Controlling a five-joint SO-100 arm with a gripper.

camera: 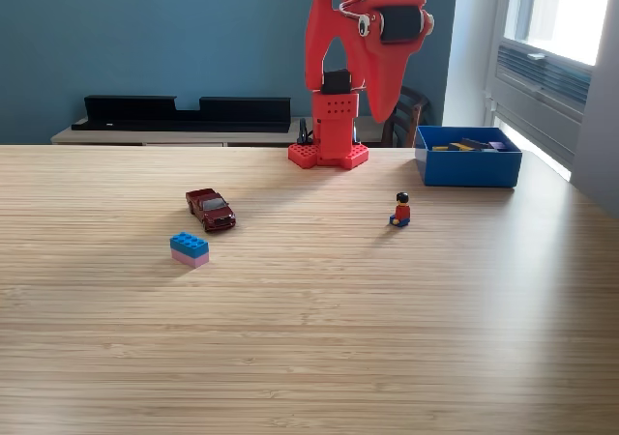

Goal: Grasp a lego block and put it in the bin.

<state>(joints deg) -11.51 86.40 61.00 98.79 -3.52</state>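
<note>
A lego block (190, 248), a blue brick stacked on a pink one, lies on the wooden table (309, 338) left of the middle. The blue bin (468, 167) stands at the back right with several small pieces inside. The red arm rises from its base (329, 155) at the back centre, folded, and its top is cut off by the frame. Its gripper (382, 115) hangs pointing down just right of the base, far from the block and just left of the bin. Nothing shows between the jaws, and how far apart they stand is unclear.
A dark red toy car (211, 209) sits just behind the block. A small toy figure (400, 210) in red and blue sits right of the middle. A long black tray (184, 111) rests on a low shelf behind the table. A window is at the right.
</note>
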